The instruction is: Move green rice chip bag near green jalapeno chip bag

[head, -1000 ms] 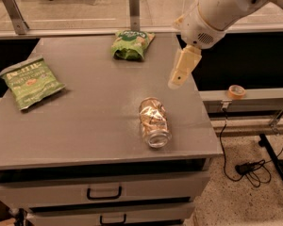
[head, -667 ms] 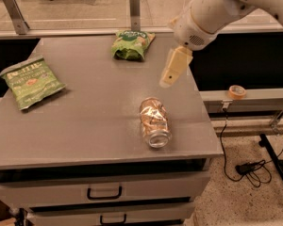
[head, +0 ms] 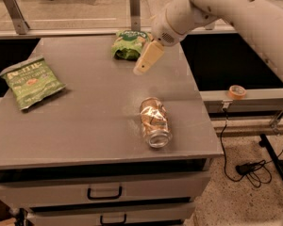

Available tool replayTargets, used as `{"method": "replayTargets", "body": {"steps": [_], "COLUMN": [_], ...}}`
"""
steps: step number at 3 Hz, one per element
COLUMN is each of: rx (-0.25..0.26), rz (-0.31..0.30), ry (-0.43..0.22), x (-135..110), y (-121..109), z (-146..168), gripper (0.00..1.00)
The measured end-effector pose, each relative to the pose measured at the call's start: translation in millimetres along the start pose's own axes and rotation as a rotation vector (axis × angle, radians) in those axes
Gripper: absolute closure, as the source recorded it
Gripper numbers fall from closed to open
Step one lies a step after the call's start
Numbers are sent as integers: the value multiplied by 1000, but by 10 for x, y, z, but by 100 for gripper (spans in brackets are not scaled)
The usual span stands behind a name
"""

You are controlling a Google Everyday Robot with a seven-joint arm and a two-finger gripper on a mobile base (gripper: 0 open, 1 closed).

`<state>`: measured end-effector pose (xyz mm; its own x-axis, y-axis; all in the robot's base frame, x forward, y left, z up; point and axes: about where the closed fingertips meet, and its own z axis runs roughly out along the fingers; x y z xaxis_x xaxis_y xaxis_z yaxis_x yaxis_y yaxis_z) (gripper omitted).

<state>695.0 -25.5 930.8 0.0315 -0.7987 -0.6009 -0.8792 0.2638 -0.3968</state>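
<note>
The green rice chip bag (head: 129,44), puffy and lime green with a dark round logo, lies at the far edge of the grey table (head: 85,121). The green jalapeno chip bag (head: 31,82), flat and darker green with white lettering, lies at the table's left side. My gripper (head: 144,65) hangs just right of and in front of the rice chip bag, a little above the tabletop, pointing down and left. It holds nothing.
A crushed copper-coloured can lies on its side near the table's front right. A roll of tape (head: 237,92) sits on a ledge to the right. Drawers are below the table; cables lie on the floor at right.
My arm has swung left and toward the far edge, bringing the gripper from right of the table's middle to just beside the rice chip bag. The bags and can have not moved.
</note>
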Motion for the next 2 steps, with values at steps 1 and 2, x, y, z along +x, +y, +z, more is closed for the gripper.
{"method": "replayTargets", "body": {"steps": [1,2], "rx": [44,107], "rz": [95,213], "ry": [-65,-116], "x": [-55,-43], "y": [-262,-521], "z": [383,730], "gripper": [0,0]}}
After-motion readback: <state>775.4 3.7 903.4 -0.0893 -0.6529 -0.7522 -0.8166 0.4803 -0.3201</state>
